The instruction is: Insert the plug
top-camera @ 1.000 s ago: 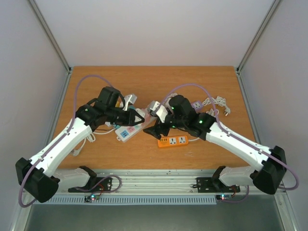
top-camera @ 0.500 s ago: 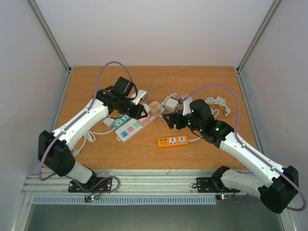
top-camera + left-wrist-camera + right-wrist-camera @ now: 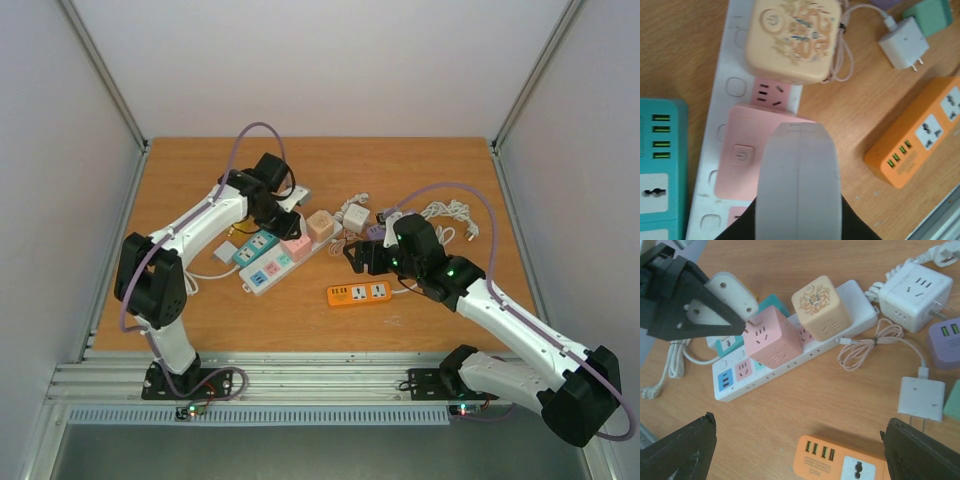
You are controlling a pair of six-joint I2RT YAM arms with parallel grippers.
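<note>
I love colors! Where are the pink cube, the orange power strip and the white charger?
pink cube [image 3: 765, 332]: right wrist view, a face with holes.
orange power strip [image 3: 358, 294]: top view, its middle.
white charger [image 3: 904, 44]: left wrist view, its flat body.

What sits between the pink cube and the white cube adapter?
A cream patterned cube, standing on the long white power strip, sits between the pink cube and the white cube adapter; the right wrist view shows it best.
</note>
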